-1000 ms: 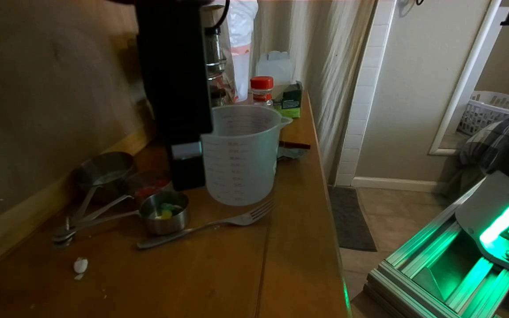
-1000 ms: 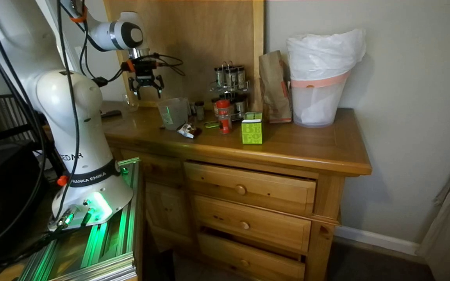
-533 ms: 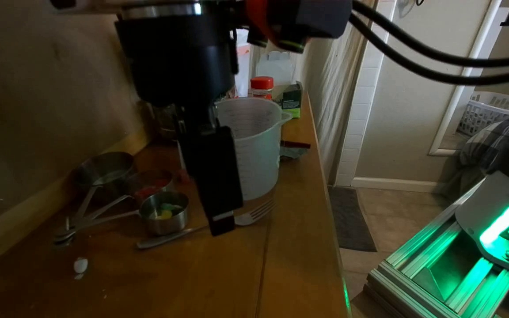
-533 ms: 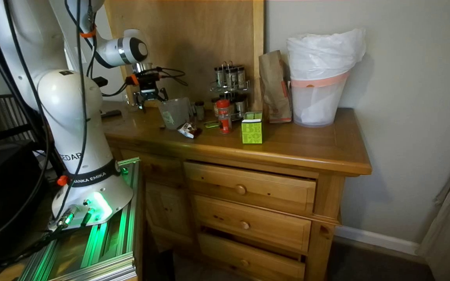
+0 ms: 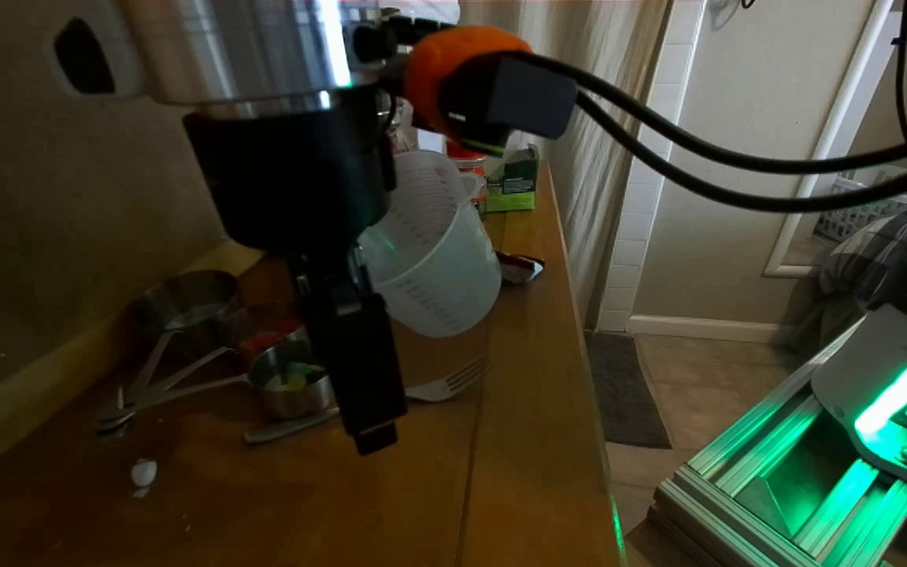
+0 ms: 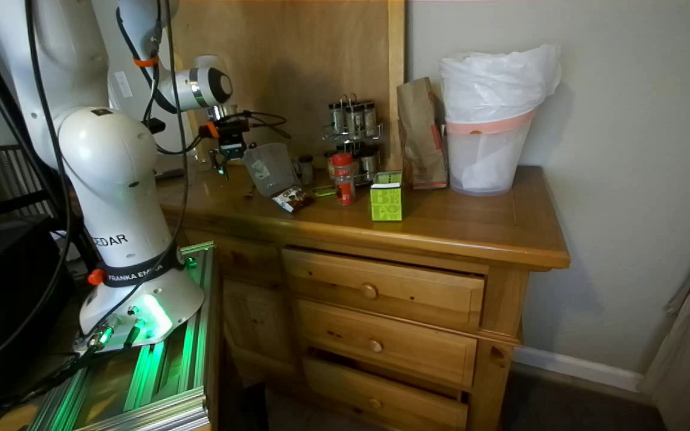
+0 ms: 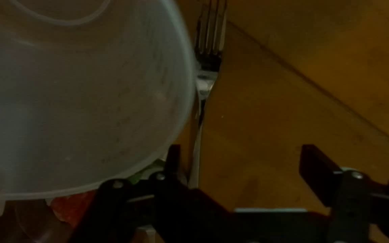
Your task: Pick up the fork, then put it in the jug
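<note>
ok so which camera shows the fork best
The wrist view: the fork appears largest, seen from above, though the top edge crops it and the tool hides the handle's end. In an exterior view, the tined end and handle end show, the tool covering the middle. In an exterior view with drawers, I can't make it out.

We see a green box (image 6: 386,205) near a red-capped shaker (image 6: 344,182) on the dresser (image 6: 477,227), and a paper bag (image 6: 420,137) beside a lined bin (image 6: 486,164); a metal cup (image 5: 288,404) holds something green and yellow (image 5: 296,378), too dim for us to name.
</note>
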`<state>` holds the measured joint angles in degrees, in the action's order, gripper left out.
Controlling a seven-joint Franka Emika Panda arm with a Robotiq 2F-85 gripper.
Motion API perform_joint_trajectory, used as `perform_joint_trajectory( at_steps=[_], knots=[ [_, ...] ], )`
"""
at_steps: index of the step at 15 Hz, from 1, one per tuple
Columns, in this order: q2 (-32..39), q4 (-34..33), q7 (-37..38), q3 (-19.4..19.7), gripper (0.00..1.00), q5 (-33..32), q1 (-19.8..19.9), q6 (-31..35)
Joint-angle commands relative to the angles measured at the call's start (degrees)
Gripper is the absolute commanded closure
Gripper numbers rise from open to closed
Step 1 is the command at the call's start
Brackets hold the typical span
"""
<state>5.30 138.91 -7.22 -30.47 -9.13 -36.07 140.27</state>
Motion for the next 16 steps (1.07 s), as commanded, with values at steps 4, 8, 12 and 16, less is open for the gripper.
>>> perform_joint_trajectory(
  at_steps=[4, 8, 12, 16],
  knots=[
    [-9.1, 0.7, -0.4, 0.0, 0.00, 2.1, 0.5, -3.3],
    [-10.6, -0.1, -5.0, 0.5, 0.00, 5.3, 0.0, -9.0],
    [-7.7, -0.5, -8.5, 0.4, 0.00, 3.8, -0.2, -6.1],
    [-5.7, 0.3, -7.0, 1.3, 0.02, 2.4, 1.2, -6.4]
  ],
)
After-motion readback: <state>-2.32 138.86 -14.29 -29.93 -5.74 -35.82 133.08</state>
